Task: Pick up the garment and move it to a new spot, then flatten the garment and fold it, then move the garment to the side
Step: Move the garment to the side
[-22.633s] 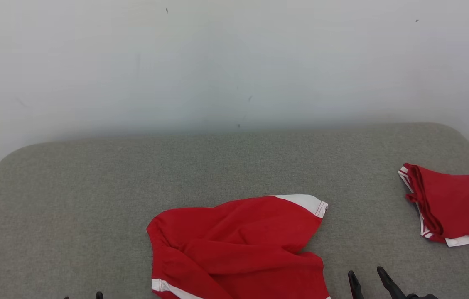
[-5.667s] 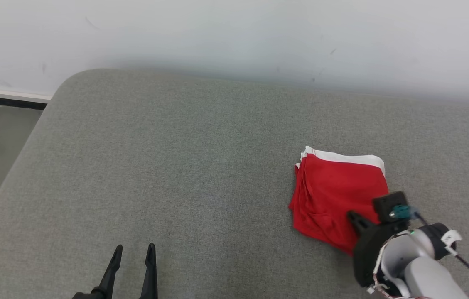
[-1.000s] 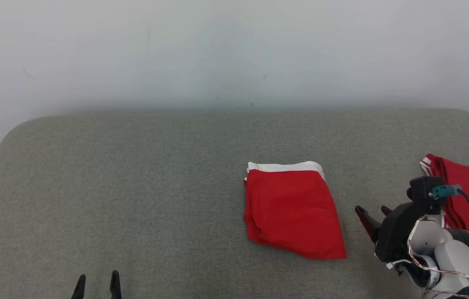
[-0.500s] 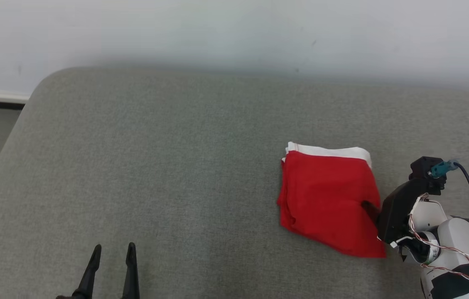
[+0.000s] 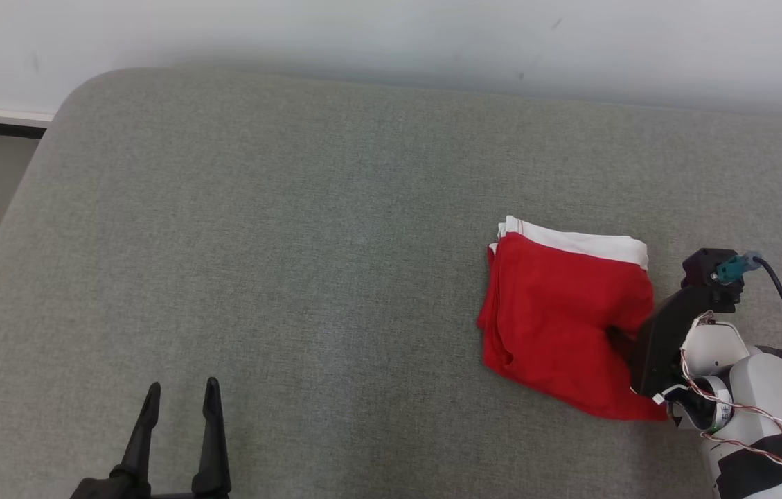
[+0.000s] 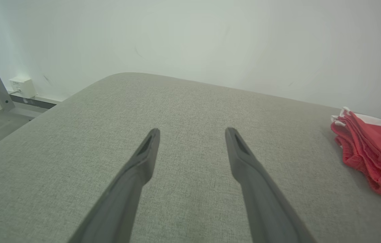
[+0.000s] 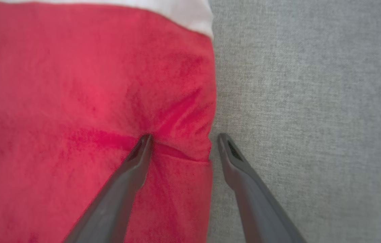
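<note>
Right wrist view: right pincer [image 7: 184, 136] spread astride the garment [image 7: 75, 84] edge, 1 finger [image 7: 133, 168] denting it.

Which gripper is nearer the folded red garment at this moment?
Right. The right gripper straddles the edge of the folded red garment, jaws open, one fingertip on the cloth, the other over the grey cushion. The left gripper sits open, well apart to its left.

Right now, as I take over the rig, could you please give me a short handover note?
Left gripper: jaws open, empty, above bare grey cushion.
Right gripper: jaws open, straddling the right edge of the red garment, nothing gripped yet.
Done: garment lies folded on the cushion.
To do: close on that edge, then move the garment to the side.
</note>
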{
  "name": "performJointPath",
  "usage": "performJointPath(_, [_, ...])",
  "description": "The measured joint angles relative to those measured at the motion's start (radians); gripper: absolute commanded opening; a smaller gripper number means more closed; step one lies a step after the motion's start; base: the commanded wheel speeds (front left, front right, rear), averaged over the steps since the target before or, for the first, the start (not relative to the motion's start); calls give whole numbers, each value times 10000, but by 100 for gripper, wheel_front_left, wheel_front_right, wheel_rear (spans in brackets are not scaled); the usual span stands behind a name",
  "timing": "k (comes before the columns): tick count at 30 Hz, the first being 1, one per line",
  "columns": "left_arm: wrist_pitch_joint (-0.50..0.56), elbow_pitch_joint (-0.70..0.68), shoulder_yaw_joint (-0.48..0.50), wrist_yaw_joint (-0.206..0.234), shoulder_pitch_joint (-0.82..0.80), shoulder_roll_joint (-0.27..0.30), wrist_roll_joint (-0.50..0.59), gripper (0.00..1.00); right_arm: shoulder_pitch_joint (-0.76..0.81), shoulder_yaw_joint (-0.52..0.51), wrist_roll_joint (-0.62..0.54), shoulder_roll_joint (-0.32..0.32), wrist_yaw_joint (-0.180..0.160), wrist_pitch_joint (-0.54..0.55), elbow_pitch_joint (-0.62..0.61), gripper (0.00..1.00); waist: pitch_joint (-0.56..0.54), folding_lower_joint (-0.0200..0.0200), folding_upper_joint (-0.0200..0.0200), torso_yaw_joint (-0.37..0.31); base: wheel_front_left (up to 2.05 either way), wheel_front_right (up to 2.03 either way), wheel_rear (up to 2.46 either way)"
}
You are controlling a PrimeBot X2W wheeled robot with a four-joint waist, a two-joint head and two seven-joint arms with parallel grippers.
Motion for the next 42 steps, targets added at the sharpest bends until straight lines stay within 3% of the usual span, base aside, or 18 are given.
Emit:
performJointPath(1, [0, -21, 21, 6, 0, 0, -2, 100, -2, 67, -4, -13, 0, 58, -38, 83, 10, 0, 0, -34, 0, 0, 0])
performJointPath(2, [0, -42, 46, 52, 0, -2, -8, 100, -4, 150, -19, -33, -2, 113, -90, 59, 19, 0, 0, -72, 0, 0, 0])
performJointPath(4, [0, -65, 117, 104, 2, 4, -27, 100, 1, 299, -44, -69, 0, 203, -190, 3, 25, 0, 0, -158, 0, 0, 0])
performJointPath(5, [0, -77, 123, 130, 6, 0, -33, 100, 9, 385, -65, -96, 0, 217, -255, 0, 23, 0, 0, -203, 0, 0, 0])
performJointPath(18, [0, -107, 397, 276, 180, 2, 4, 100, -564, 2426, 67, -1407, 0, 441, -1118, 0, -112, 0, 1, -1160, 0, 0, 0])
performJointPath(27, [0, -173, 301, 516, 192, -4, 96, 100, -2052, 4715, 320, -2598, 0, 587, -1421, 0, -130, -1, 1, -2225, 0, 0, 0])
performJointPath(42, [0, -368, 69, 433, -229, -4, 339, 100, -3600, 5902, 583, -3766, 0, -752, -903, 0, 440, 0, 1, -3637, 0, 0, 0])
